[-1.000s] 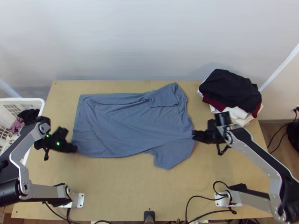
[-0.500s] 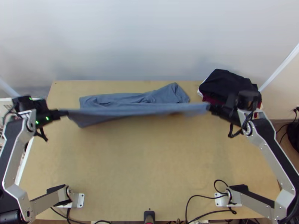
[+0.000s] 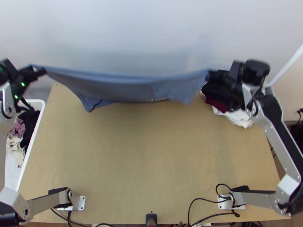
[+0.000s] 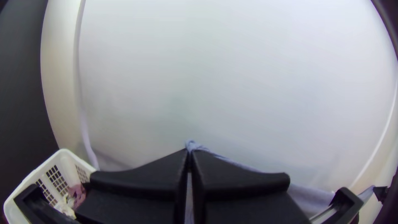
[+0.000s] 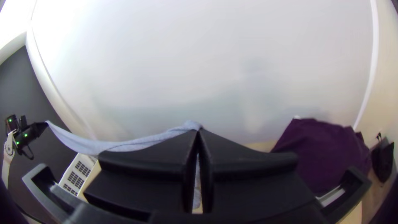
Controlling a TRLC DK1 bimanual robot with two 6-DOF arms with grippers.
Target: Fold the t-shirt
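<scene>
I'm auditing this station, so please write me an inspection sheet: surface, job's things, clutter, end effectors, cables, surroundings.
Surface: light wooden table
Job's things: blue-grey T-shirt, lifted and stretched between both arms
Clutter: clothes pile at the table's far right; white basket holding clothes, at the left
Left end effector: closed on T-shirt's edge
Right end effector: closed on T-shirt's edge
Cables: black, along the near edge
Surroundings: pale wall behind

Matt cloth t-shirt (image 3: 113, 89), smooth wooden table (image 3: 151, 151), plastic basket (image 4: 62, 152), metal arm links (image 3: 279, 132).
</scene>
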